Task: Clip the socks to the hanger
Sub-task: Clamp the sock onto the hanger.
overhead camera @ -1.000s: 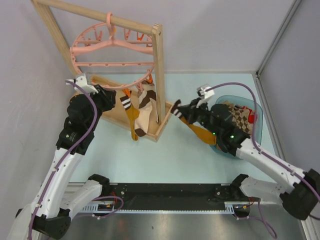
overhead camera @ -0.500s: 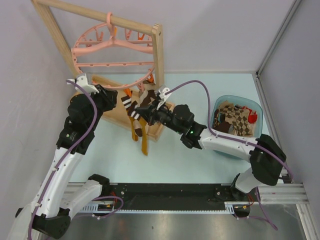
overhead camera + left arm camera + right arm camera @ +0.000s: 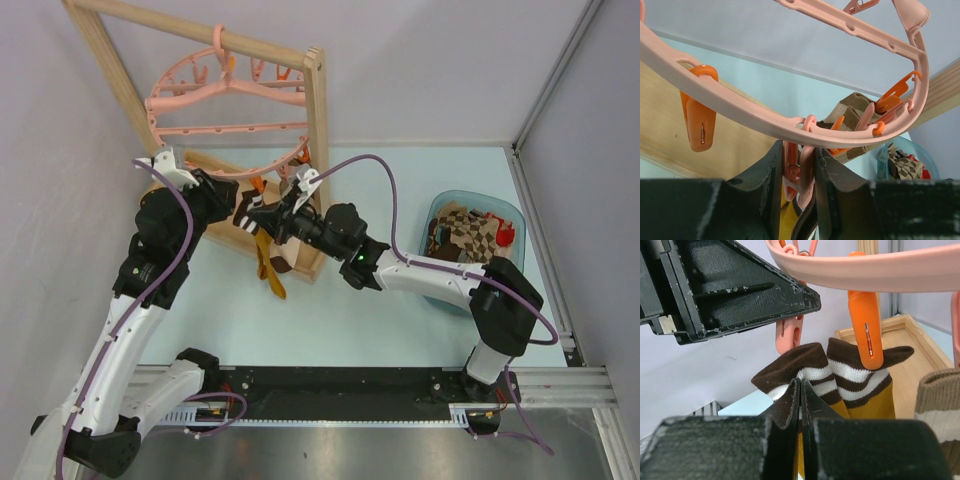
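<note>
The pink clip [image 3: 799, 172] on the hanger [image 3: 740, 112] is squeezed between the jaws of the left gripper [image 3: 797, 150]; the clip's lower end sticks out below them. The striped cuff of a yellow sock [image 3: 810, 375] is pinched tight by the right gripper [image 3: 800, 390]. A second yellow sock [image 3: 860, 385] is held by an orange clip [image 3: 865, 330]. More socks [image 3: 465, 235] are partly hidden in the blue tub [image 3: 470, 196].
</note>
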